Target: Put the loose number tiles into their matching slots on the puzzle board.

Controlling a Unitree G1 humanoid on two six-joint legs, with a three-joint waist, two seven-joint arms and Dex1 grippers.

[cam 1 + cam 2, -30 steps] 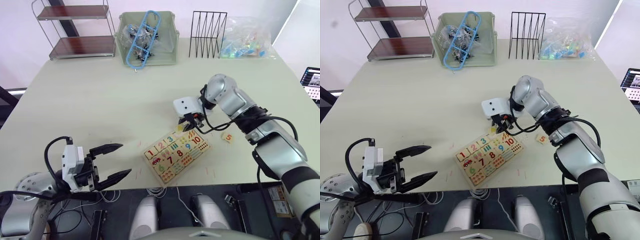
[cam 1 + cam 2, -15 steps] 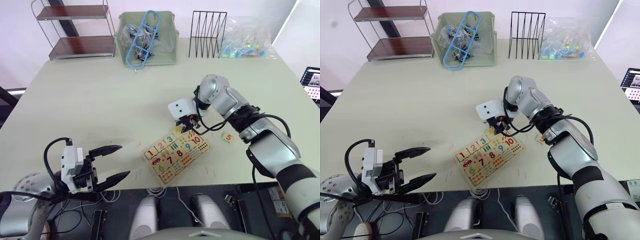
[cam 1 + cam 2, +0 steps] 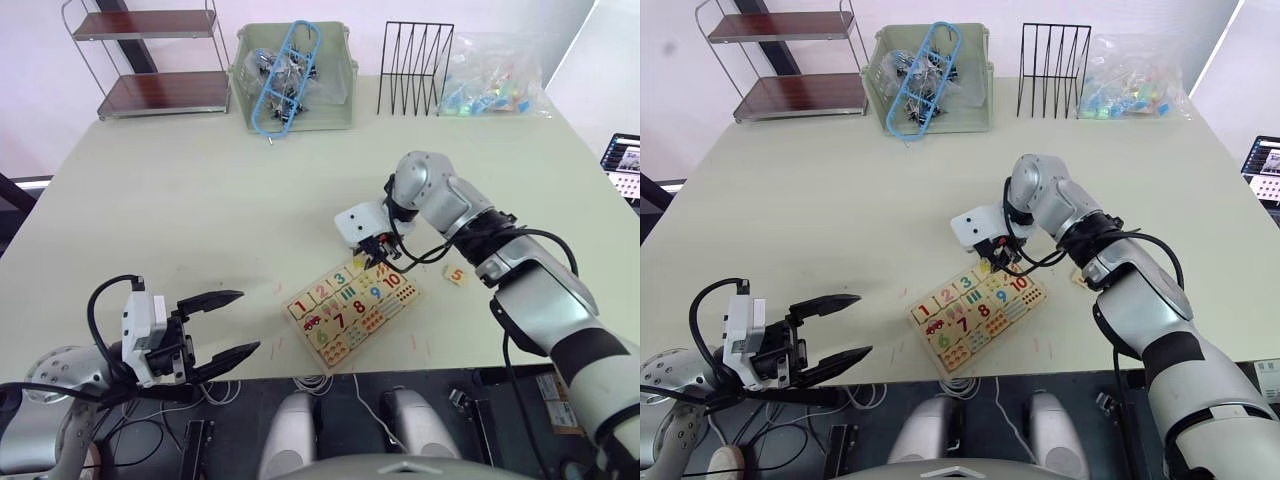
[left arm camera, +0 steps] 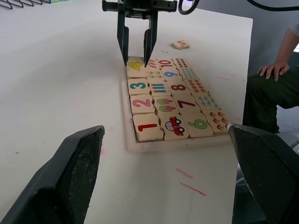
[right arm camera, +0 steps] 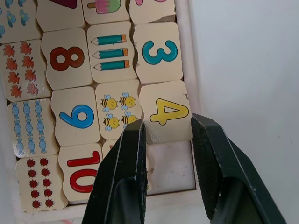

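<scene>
The right gripper (image 5: 166,140) hangs over the board (image 3: 352,298) with its fingers apart, straddling tile 4 (image 5: 166,116), which it holds just above its slot beside the last bare slot (image 5: 169,171) at the row's end. Tile 5 (image 3: 456,274) lies loose on the table, just right of the board, far nearer the right arm. The left gripper (image 3: 222,326) hovers open and empty, well left of the board.

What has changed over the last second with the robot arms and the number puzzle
The right tool has barely moved at the far edge of the puzzle board, and still straddles the 4 tile at its slot, holding it just above. The 5 tile, the board and the open left tool stayed put.
</scene>
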